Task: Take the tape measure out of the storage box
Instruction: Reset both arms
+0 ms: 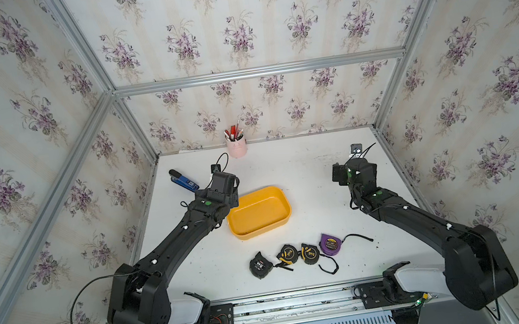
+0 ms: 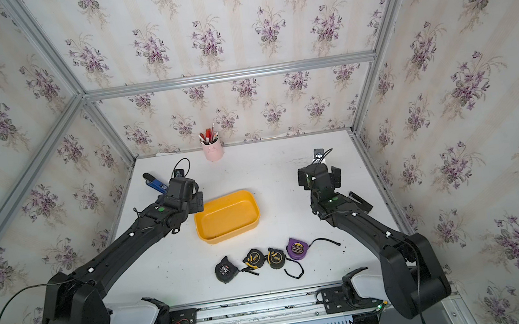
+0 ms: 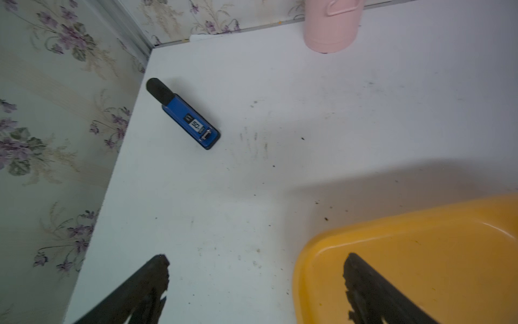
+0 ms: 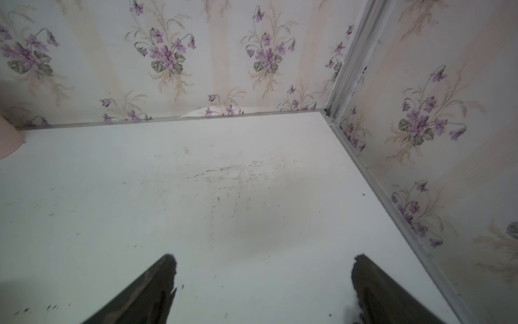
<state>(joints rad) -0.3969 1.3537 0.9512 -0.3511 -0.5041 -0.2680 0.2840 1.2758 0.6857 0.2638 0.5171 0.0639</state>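
The yellow storage box (image 1: 262, 234) stands mid-table in both top views, and its inside shows bare. Several tape measures lie in a row on the table in front of it: a black one (image 1: 260, 265), two black-and-yellow ones (image 1: 287, 254), and a purple one (image 1: 331, 244) with its black strap trailing right. My left gripper (image 3: 256, 261) hangs open over the box's back left corner (image 3: 308, 252), one finger above the box floor and one above the table. At the back right my right gripper (image 4: 263, 261) is open over bare table, holding nothing.
A pink pen cup (image 1: 236, 147) stands against the back wall. On the table at the back left, beyond my left gripper, lies a blue and black stapler-like tool (image 3: 185, 115). Wallpapered walls with metal frame rails close in the table on three sides.
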